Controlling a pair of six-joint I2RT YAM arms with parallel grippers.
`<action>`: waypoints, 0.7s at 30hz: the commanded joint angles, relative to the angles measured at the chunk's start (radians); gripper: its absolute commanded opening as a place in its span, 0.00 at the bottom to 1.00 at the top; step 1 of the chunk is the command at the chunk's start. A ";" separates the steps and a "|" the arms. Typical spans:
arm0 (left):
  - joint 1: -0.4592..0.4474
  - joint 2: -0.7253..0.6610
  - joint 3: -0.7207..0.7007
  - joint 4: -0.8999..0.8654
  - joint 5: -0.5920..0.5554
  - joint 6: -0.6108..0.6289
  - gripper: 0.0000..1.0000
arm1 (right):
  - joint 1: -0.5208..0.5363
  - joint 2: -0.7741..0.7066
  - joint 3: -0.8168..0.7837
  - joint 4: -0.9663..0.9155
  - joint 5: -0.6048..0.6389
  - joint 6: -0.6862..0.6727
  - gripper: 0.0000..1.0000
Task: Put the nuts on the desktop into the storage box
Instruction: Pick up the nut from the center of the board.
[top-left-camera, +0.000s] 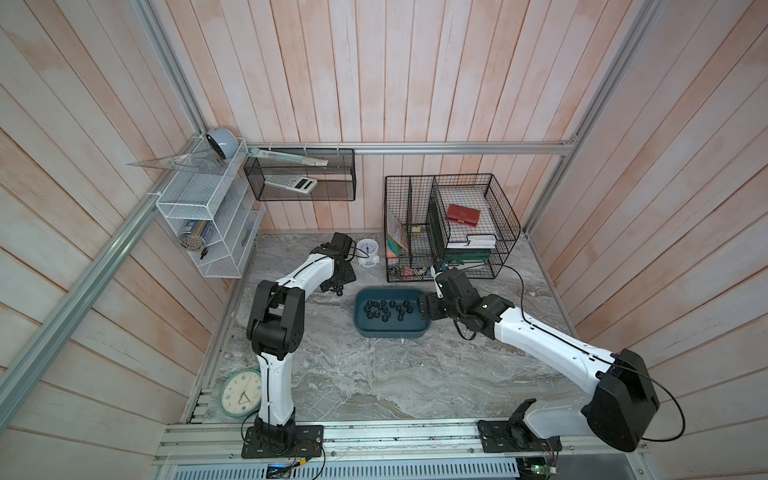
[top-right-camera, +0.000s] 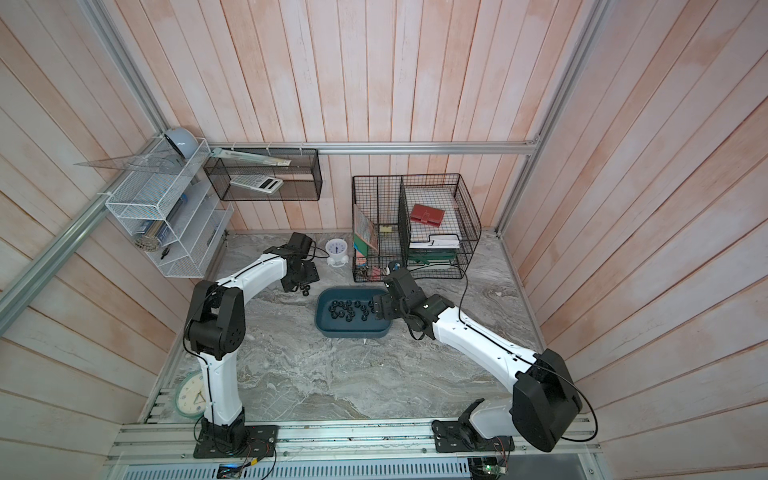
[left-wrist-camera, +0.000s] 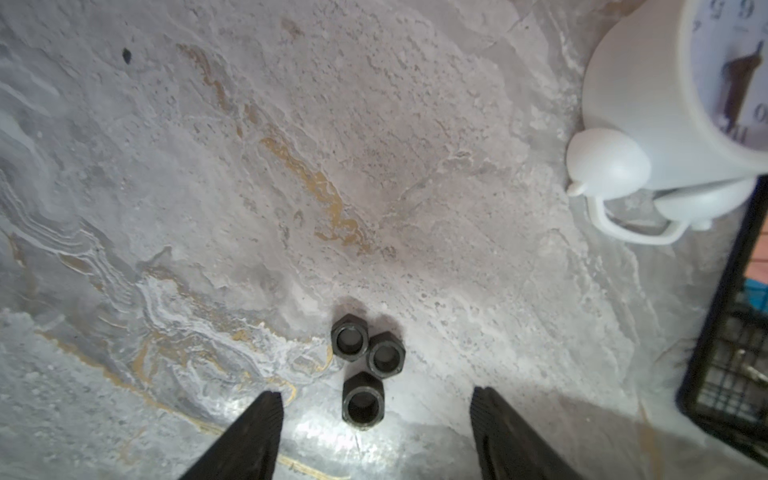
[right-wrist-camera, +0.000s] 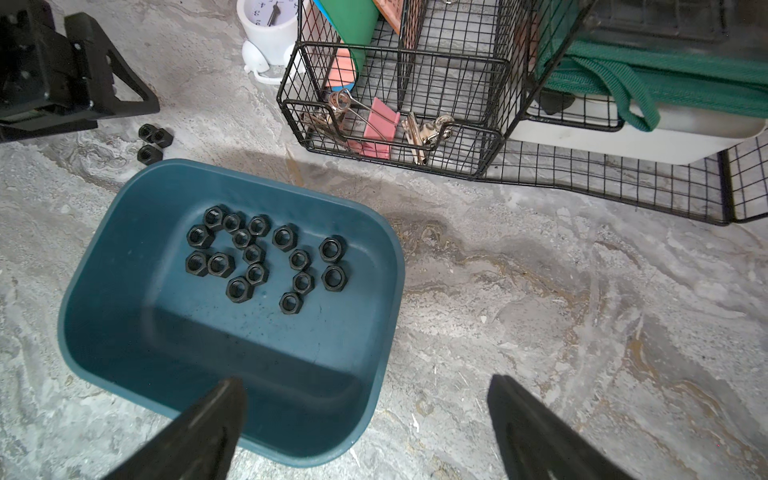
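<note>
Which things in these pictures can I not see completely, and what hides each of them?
The left end effector: left wrist view, only fingertips; the picture edge cuts the rest.
The nuts on the desktop: top views, too small to count.
The green clock: top views, the left arm covers part of its face.
The storage box: top views, the right end effector hides one end.

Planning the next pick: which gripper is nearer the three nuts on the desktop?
Left. The left gripper is just above the nuts, jaws open either side of them. The right gripper is at the box's far end, away from them.
</note>
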 joint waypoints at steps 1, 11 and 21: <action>0.018 0.037 0.028 -0.001 0.011 0.010 0.70 | -0.004 0.005 0.029 -0.018 0.028 -0.006 0.98; 0.060 0.075 0.034 0.029 0.024 0.003 0.60 | -0.006 0.010 0.035 -0.029 0.033 -0.006 0.98; 0.075 0.103 0.035 0.037 0.031 -0.004 0.59 | -0.005 0.017 0.041 -0.028 0.030 -0.004 0.98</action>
